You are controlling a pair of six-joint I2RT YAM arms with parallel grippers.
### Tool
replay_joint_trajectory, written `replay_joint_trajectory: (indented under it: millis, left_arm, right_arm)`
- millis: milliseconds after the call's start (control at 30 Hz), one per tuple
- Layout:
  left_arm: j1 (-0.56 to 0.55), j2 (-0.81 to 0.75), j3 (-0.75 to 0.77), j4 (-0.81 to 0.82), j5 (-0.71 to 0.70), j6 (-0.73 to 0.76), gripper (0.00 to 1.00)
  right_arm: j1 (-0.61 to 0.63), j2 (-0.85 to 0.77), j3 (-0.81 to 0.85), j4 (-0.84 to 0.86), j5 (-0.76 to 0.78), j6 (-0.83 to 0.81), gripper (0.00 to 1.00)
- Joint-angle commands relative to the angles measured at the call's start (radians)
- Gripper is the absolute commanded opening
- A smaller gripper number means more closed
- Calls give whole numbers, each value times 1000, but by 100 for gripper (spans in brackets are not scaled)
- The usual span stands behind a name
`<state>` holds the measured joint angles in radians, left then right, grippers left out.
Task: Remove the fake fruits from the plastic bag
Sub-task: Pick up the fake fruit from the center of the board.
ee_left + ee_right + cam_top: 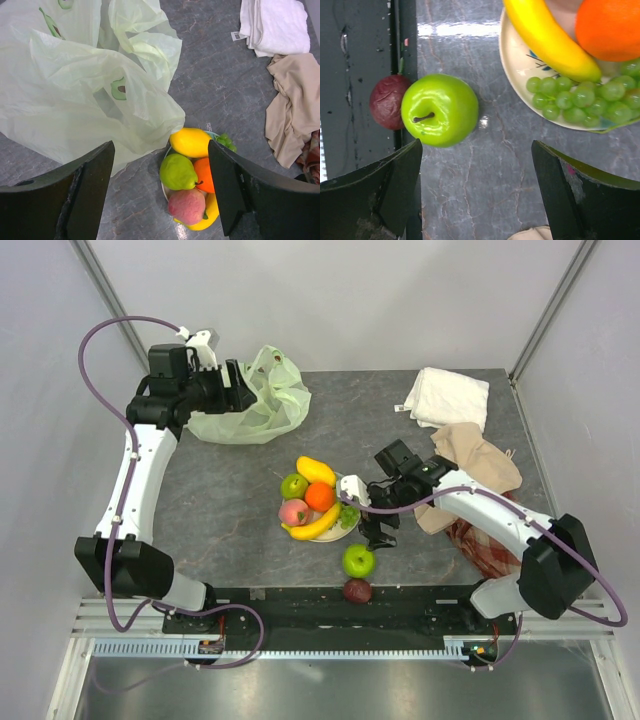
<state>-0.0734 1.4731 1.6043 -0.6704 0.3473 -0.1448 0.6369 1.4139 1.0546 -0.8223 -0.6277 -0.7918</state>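
Note:
The pale-green plastic bag (255,400) lies crumpled at the table's back left; it fills the upper left of the left wrist view (85,90). My left gripper (243,390) hovers over it, open and empty (160,145). A plate (349,521) holds a mango (316,470), pear (293,485), orange (320,496), peach (293,512), banana (318,525) and grapes (348,512). My right gripper (378,532) is open and empty (476,145) just right of the plate. A green apple (439,110) and a dark purple fruit (385,102) lie near the front edge.
A white cloth (447,395) lies at the back right, a beige cloth (475,455) beside it and a plaid cloth (480,540) under the right arm. The black base rail (300,600) runs along the table's front edge.

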Motion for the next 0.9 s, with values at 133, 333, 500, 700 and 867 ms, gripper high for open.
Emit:
replay_joint_trajectory:
  millis: [133,333,500,700,867]
  left_arm:
    - [6,-19,23,23,38,36,83]
    - [6,-54,-7,18,38,45,83]
    - [9,-82,-24,15,41,48,83]
    - [17,-100,-35,12,48,47,83]
    - [23,-100,-32,14,50,44,83]
  right_arm:
    - [102,55,21,-75,-70,-89,98]
    - [162,112,12,-77,-58,-115,98]
    - [170,115,-18,15,-3,-74,98]
    - [185,123,-51,57,33,-118,98]
    - [202,137,-73,55,40,-126,98]
